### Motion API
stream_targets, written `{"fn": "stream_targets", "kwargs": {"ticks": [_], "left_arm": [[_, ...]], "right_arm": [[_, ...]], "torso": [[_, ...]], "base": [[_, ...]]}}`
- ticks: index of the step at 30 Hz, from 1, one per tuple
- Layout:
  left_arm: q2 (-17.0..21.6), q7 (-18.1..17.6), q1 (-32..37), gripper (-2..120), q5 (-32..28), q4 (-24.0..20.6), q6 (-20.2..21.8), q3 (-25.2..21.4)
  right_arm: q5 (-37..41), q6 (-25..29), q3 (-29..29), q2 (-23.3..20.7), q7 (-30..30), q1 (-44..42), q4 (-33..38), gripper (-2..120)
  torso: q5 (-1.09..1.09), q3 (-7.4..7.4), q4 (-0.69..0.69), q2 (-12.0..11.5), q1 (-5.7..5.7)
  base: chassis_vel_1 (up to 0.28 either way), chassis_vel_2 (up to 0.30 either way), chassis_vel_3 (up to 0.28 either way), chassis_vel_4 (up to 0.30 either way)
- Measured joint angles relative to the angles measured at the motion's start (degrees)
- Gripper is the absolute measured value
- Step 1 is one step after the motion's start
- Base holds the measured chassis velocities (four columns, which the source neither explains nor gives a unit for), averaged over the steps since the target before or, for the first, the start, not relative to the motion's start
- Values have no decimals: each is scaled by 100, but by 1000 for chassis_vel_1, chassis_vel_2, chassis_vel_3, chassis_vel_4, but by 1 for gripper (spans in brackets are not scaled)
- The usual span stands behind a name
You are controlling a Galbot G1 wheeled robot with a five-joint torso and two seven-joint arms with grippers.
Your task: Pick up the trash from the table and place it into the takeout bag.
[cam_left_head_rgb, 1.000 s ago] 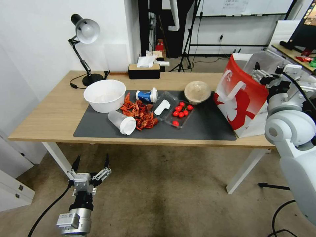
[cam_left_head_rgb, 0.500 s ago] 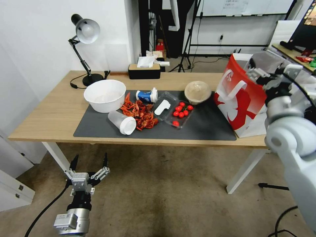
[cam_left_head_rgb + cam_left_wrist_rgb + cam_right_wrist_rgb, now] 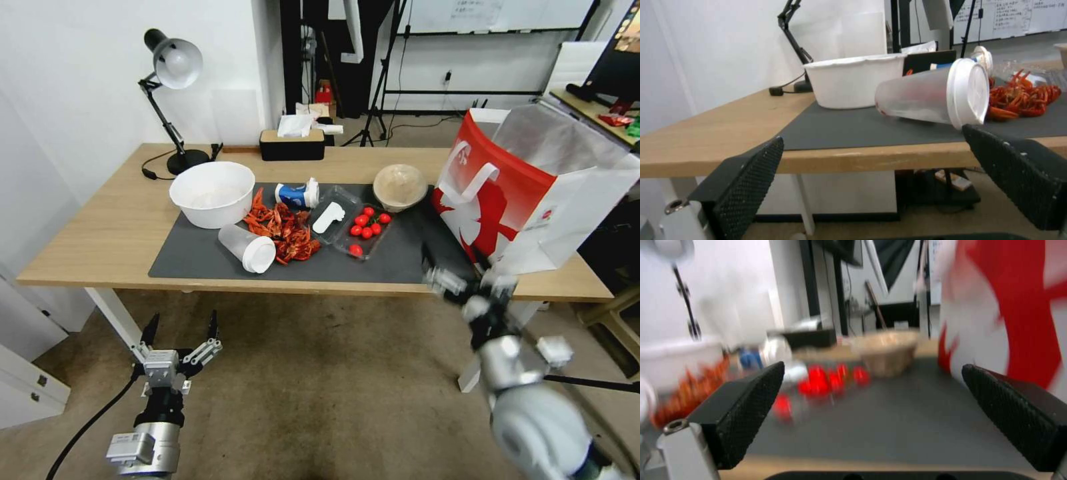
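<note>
On the table's (image 3: 100, 233) dark mat lie a translucent white-lidded cup (image 3: 248, 247) on its side, a tipped blue-white paper cup (image 3: 297, 195) and a tan lidded bowl (image 3: 400, 187). The red-and-white takeout bag (image 3: 527, 193) stands open at the table's right end. My left gripper (image 3: 181, 327) is open in front of the table's edge, level with the translucent cup (image 3: 929, 96). My right gripper (image 3: 455, 261) is open and blurred at the front edge, just left of the bag, facing the tan bowl (image 3: 887, 353) and the bag (image 3: 1018, 306).
A white bowl (image 3: 212, 193), red crawfish shells (image 3: 283, 230) and a clear tray of cherry tomatoes (image 3: 353, 227) share the mat. A desk lamp (image 3: 170, 67) and a tissue box (image 3: 292, 143) stand at the back. White table legs (image 3: 497, 340) are below.
My right arm has swung down from beside the bag's top to the table's front edge, left of the bag. The left gripper has stayed in place.
</note>
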Motion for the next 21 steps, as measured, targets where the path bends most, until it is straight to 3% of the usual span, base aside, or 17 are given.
{"fn": "stream_targets", "kwargs": {"ticks": [8,21], "left_arm": [[9,34,-17,100,0,66,-4,61],[17,73,-22,100,-7,132,-61,58]], "right_arm": [[-116,526,-297,148,-274,-201,-714,100],[-215,541,-364,220,-304,-189,-716,100]], "torso": [[-3,0,1,0,0],[-1,1,1,0,0]], "base": [[0,0,0,0],[0,0,0,0]]}}
